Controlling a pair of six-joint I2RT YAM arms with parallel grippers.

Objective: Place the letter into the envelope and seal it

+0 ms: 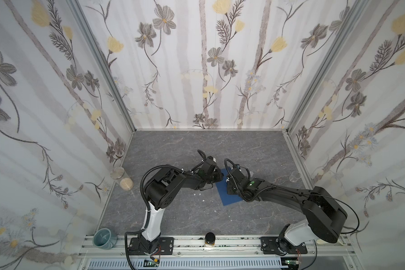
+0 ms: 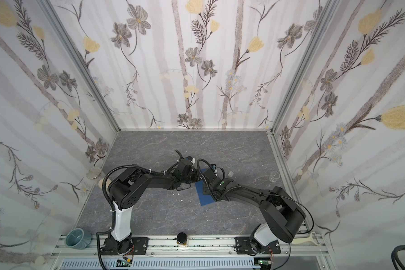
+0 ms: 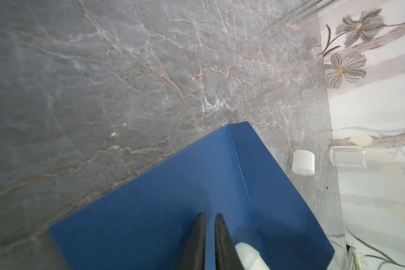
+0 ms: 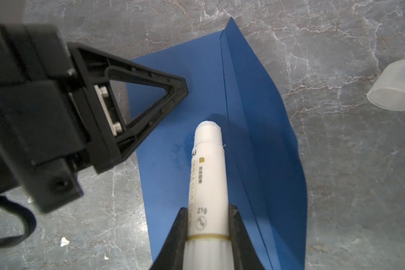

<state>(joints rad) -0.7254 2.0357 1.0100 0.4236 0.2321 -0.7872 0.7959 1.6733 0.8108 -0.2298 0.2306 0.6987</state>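
The dark blue envelope (image 1: 227, 195) (image 2: 205, 197) lies flat on the grey marble table between both arms. Its pointed flap (image 4: 255, 117) is folded open beside the crease. My right gripper (image 4: 207, 208) is shut on a white glue stick (image 4: 208, 163), whose tip rests on the envelope's body just beside the crease. A faint smear (image 4: 178, 152) marks the paper nearby. My left gripper (image 3: 210, 214) is shut, its tips down on the envelope (image 3: 161, 205) next to the glue stick (image 3: 246, 254). The letter is hidden from every view.
The glue stick's translucent cap (image 4: 395, 86) (image 3: 303, 162) lies on the table beyond the flap, with a clear glass cup (image 1: 295, 176) near the right wall. A jar (image 1: 121, 177) lies at the left wall. A teal mug (image 1: 103, 237) and a dark-lidded jar (image 1: 210, 239) stand on the front rail. Paper scraps (image 1: 199, 194) dot the table.
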